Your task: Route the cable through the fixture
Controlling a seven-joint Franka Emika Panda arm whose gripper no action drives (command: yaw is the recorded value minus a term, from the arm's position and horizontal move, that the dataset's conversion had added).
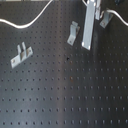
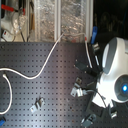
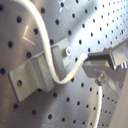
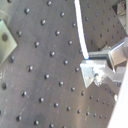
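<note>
The thin white cable (image 1: 22, 23) curves across the first exterior view's upper left and leaves at the top edge; another stretch (image 1: 119, 16) shows at the upper right. In the second exterior view it (image 2: 44, 65) sweeps from the back edge to the left. In the first wrist view the cable (image 3: 44, 47) lies across a bent metal bracket (image 3: 35, 75) and runs into my gripper (image 3: 94, 65), which is shut on it. The second wrist view shows the cable (image 4: 81, 32) ending between the fingers (image 4: 95, 70). In the first exterior view the gripper (image 1: 86, 44) hangs between two brackets.
Three metal brackets stand on the black perforated board: at the first exterior view's left (image 1: 21, 54), middle (image 1: 74, 32) and upper right (image 1: 105, 19). In the second exterior view the white arm (image 2: 112, 70) fills the right side, with clutter behind the board (image 2: 30, 95).
</note>
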